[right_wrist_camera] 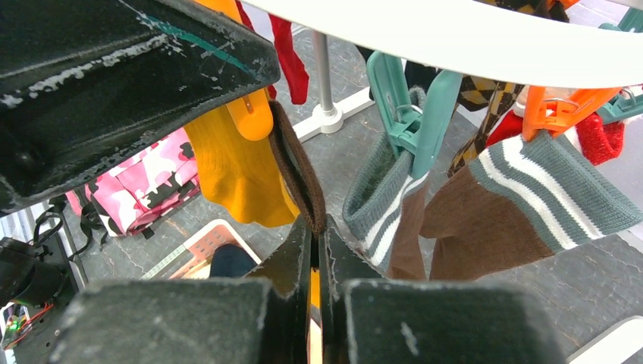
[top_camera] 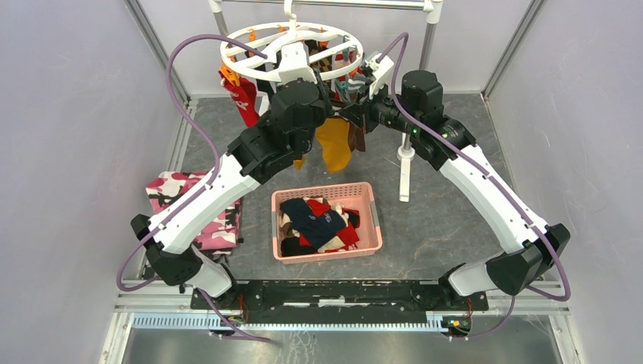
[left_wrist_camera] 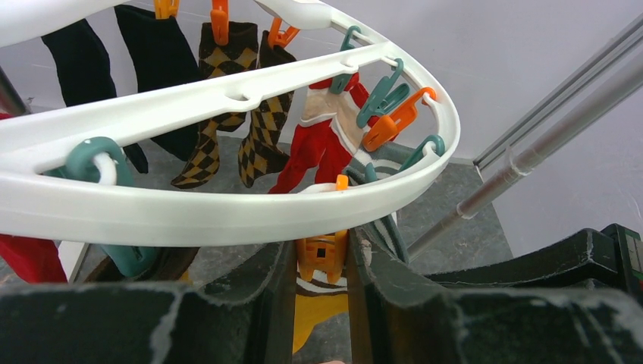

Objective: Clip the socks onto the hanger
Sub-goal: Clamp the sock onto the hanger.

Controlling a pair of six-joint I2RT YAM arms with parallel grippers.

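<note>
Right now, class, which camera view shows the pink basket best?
The top view: the whole pink basket, socks heaped inside, is in plain sight. The right wrist view catches only one corner, below a yellow sock. The left wrist view shows none of it.
</note>
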